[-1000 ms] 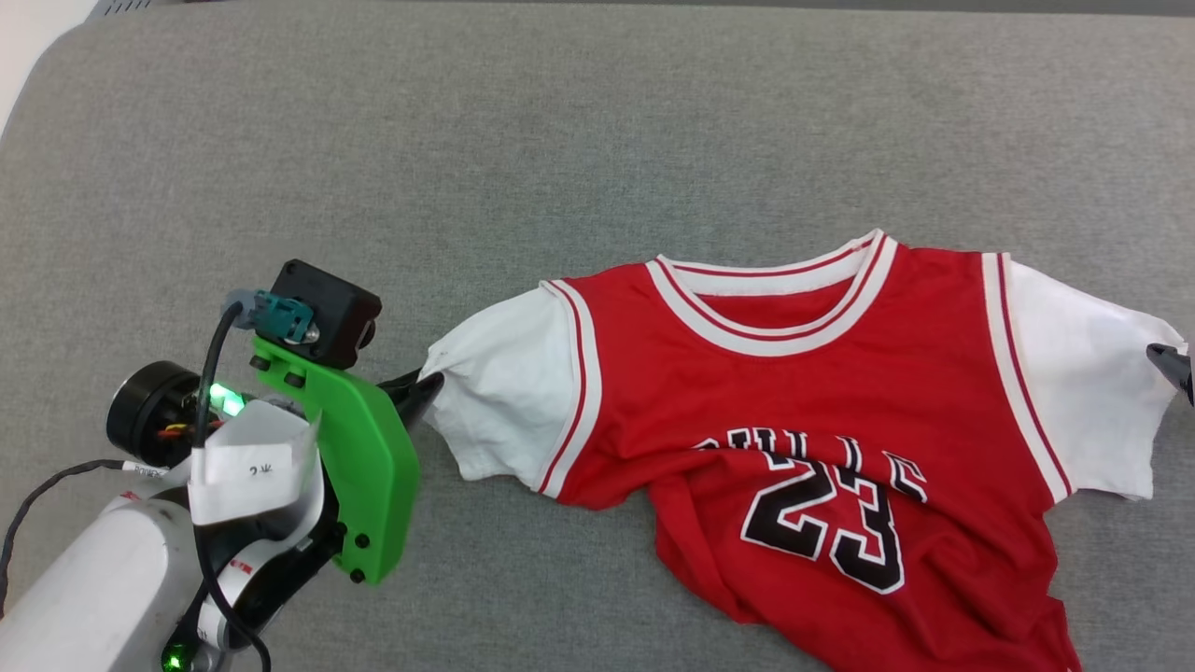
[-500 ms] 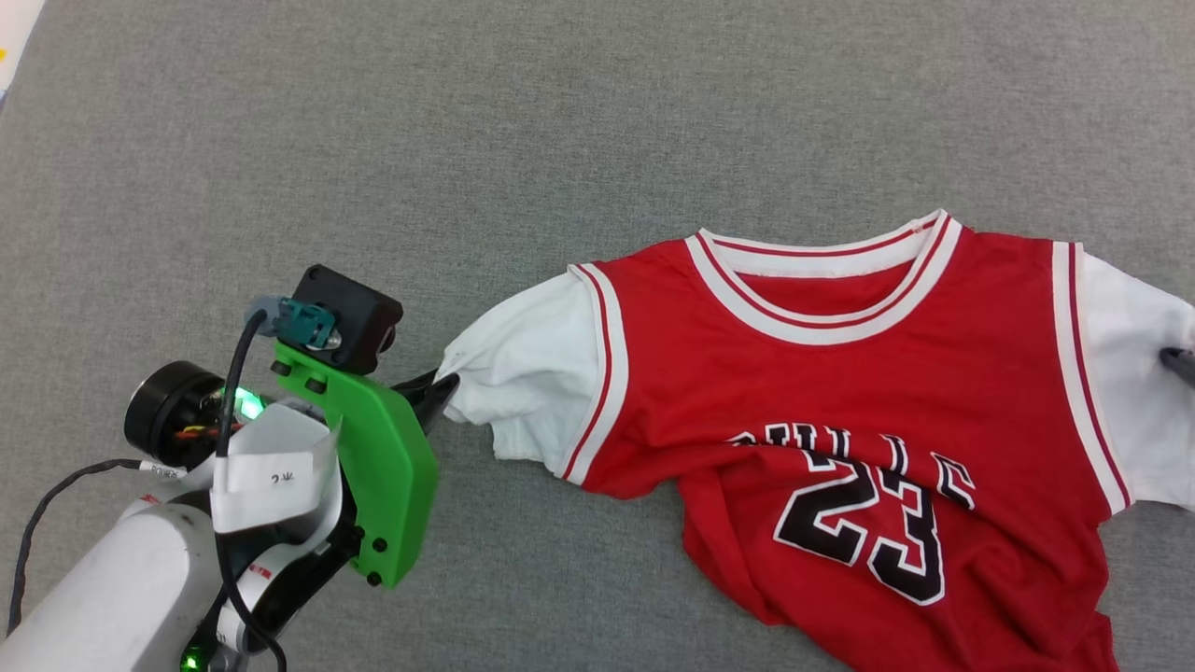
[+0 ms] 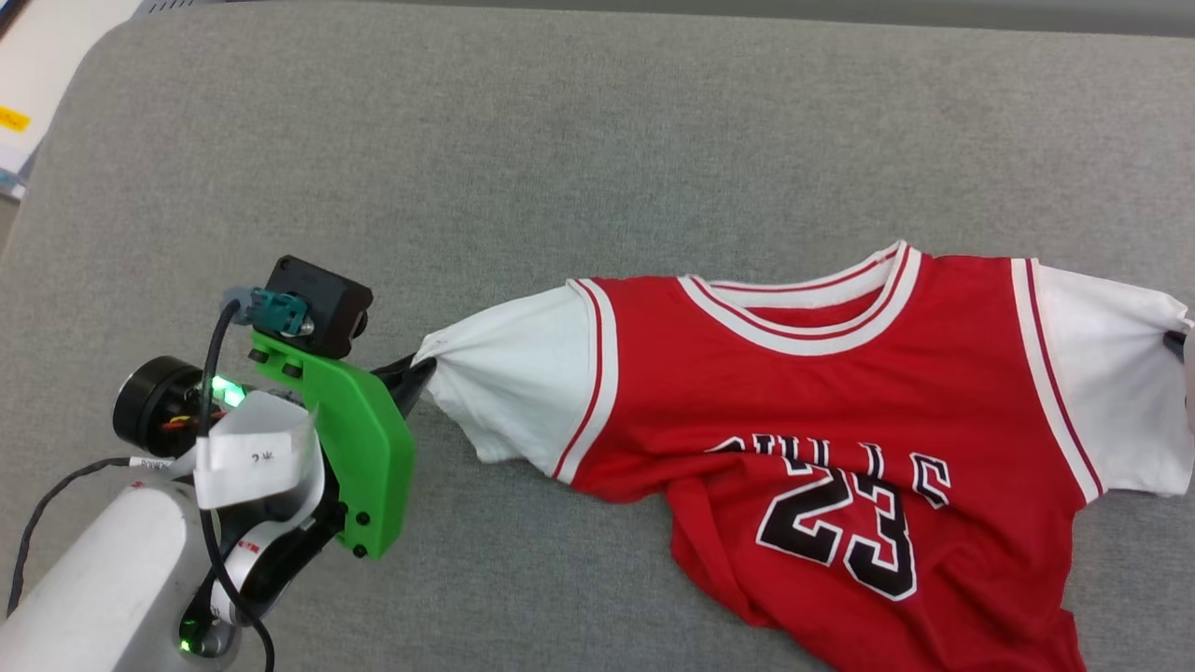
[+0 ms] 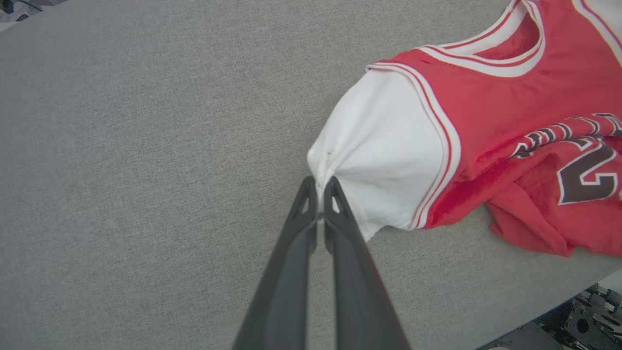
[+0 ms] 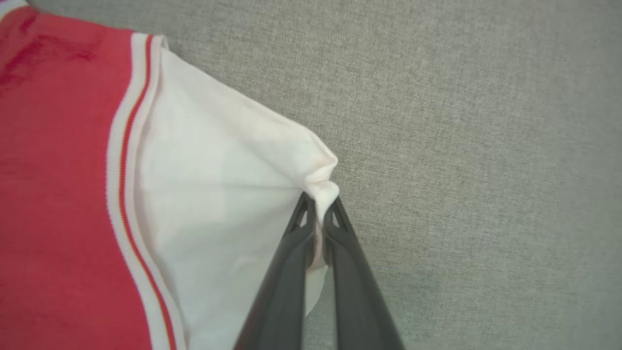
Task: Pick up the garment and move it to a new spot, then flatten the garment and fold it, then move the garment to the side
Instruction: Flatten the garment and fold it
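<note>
The garment (image 3: pixel 803 411) is a red jersey with white sleeves and a black "23", lying front up on the grey surface, its lower part rumpled. My left gripper (image 3: pixel 420 369) is shut on the tip of the garment's left white sleeve (image 4: pixel 384 150), seen pinched between the dark fingers (image 4: pixel 318 194). My right gripper (image 5: pixel 318 204) is shut on the edge of the other white sleeve (image 5: pixel 218 194); in the head view its dark tip (image 3: pixel 1174 343) shows at the right edge of that sleeve.
A grey fabric-covered table (image 3: pixel 560 140) spreads wide behind and to the left of the garment. Its rounded far-left corner (image 3: pixel 84 65) borders a pale floor. In the left wrist view the table's near edge (image 4: pixel 559 311) shows, with dark machinery below.
The right gripper has shut on the right sleeve. The head camera shifted between frames. The left sleeve stays pinched and stretched out to the left.
</note>
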